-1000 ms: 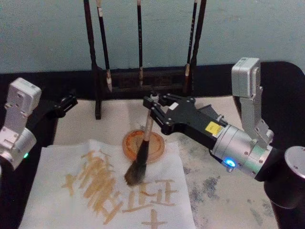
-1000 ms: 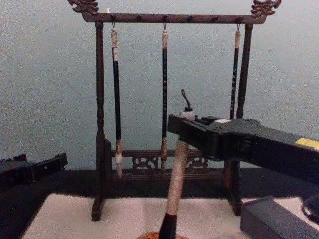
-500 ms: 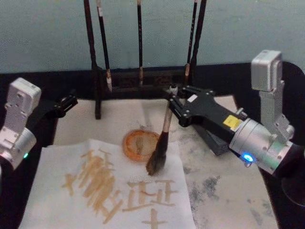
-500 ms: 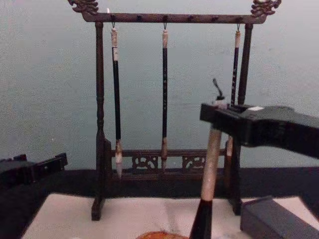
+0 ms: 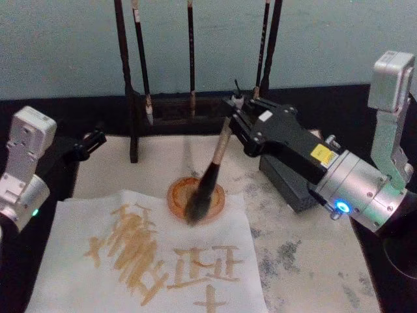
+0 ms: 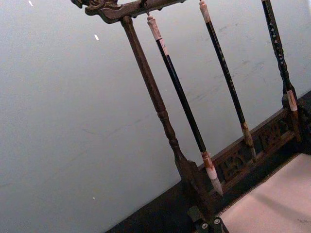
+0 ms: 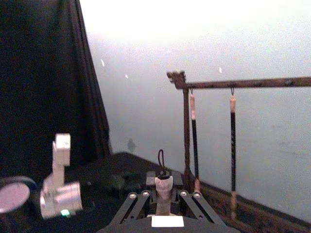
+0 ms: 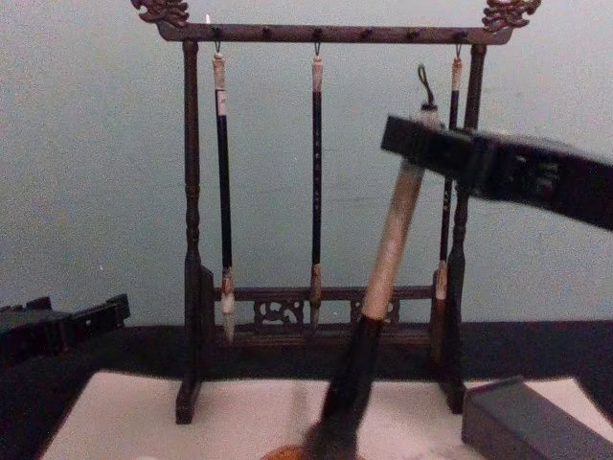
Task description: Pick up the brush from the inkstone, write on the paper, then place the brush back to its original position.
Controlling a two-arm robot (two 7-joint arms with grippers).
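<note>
Brush (image 5: 212,171): held at its pale upper handle by the right gripper (image 5: 230,121), fingers closed on it. It is now tilted with the tuft down in the orange dish (image 5: 173,197), having swung left from beside the dish's right edge. Paper (image 5: 71,228): near left, bearing tan strokes, so the writing looks finished. Judged step: returning the brush, release not yet made. Left gripper (image 5: 90,141): parked, far left.
</note>
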